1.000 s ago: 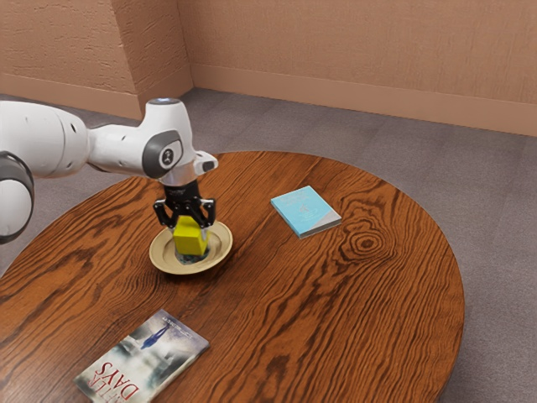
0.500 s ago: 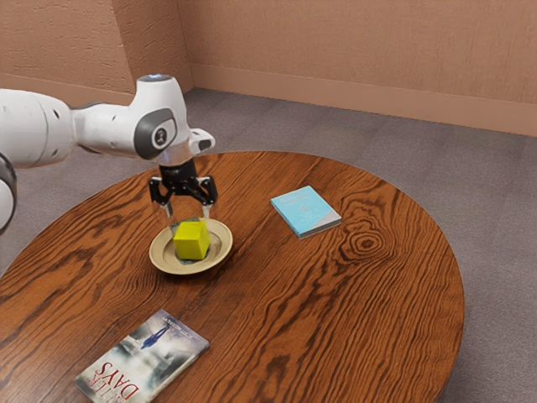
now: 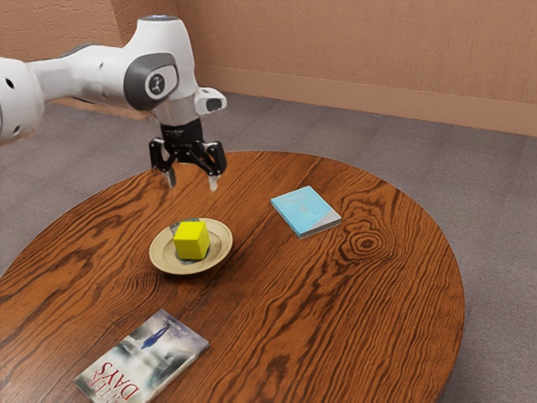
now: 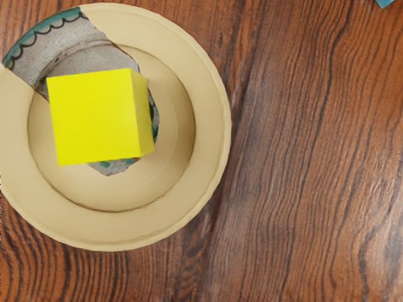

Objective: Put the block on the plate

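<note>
on the round beige plate (image 3: 216,257) sits the bright yellow cube-shaped block (image 3: 191,241); above, the black two-finger gripper (image 3: 191,179) hovers, fingers spread.

Wooden table (image 3: 336,319) — holding three things directly
A beige plate (image 3: 157,254) is sitting toward the table's edge at the exterior view's left; a light-blue book (image 3: 302,208) is lying nearer the far edge — a red-lettered book (image 3: 155,357) is lying farthest from it.
</note>
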Tool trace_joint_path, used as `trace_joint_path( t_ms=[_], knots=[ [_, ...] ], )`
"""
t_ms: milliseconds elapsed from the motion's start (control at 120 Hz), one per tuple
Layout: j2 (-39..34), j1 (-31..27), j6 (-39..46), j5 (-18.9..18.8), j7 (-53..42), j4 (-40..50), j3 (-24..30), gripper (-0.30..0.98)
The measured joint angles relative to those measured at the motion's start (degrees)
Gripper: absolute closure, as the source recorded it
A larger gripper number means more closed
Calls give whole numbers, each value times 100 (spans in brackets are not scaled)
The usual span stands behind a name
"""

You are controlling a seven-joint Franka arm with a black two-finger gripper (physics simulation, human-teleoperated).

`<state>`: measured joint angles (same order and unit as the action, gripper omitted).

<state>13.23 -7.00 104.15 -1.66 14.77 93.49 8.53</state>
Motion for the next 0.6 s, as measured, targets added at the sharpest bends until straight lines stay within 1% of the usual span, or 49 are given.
trace_joint_path(
  t_ms=[150,292,433,600],
  knots=[
    [-477,82,-482,68,-18,-51,210,0],
    [-861,90,-914,95,-41,-113,252,0],
    [-939,100,-1269,112,-165,-355,254,0],
    [-909,94,-1535,139,-375,-837,299,0]
  ],
)
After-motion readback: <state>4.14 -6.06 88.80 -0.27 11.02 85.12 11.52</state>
